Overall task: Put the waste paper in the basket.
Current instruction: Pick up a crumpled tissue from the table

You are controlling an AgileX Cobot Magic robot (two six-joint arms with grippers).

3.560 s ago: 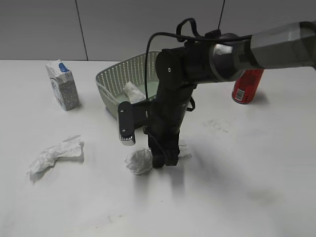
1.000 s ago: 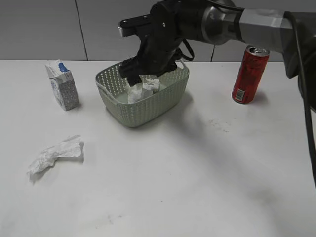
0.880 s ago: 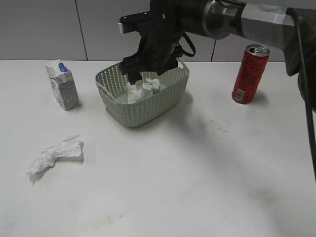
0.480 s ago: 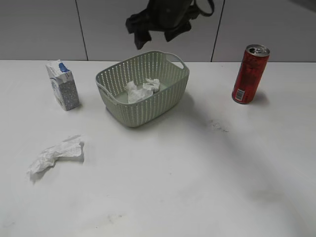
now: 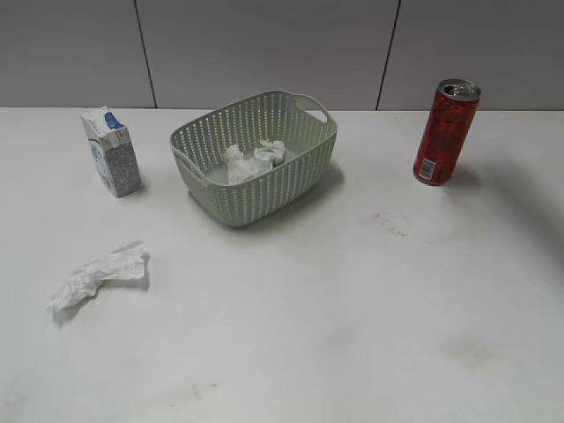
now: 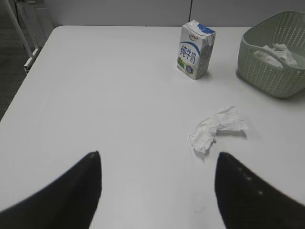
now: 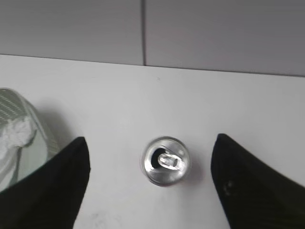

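Note:
The pale green basket [image 5: 220, 196] stands at the back middle of the table with two white paper wads [image 5: 253, 161] inside. It also shows in the left wrist view [image 6: 271, 78] and at the left edge of the right wrist view [image 7: 26, 152]. A third crumpled wad [image 5: 95, 276] lies on the table at front left; the left wrist view shows it [image 6: 217, 128] ahead and right of my open, empty left gripper [image 6: 157, 157]. My right gripper [image 7: 150, 143] is open and empty, high above the red can. Neither arm shows in the exterior view.
A red can [image 5: 444, 132] stands at the back right; from above its open top [image 7: 166, 160] lies between my right fingers. A white-and-blue carton [image 5: 112, 152] stands left of the basket and shows in the left wrist view [image 6: 196, 49]. The table's left edge shows in the left wrist view.
The right arm carried a wad from the table into the basket, let it go, then rose and withdrew out of the exterior view. The basket now holds two wads.

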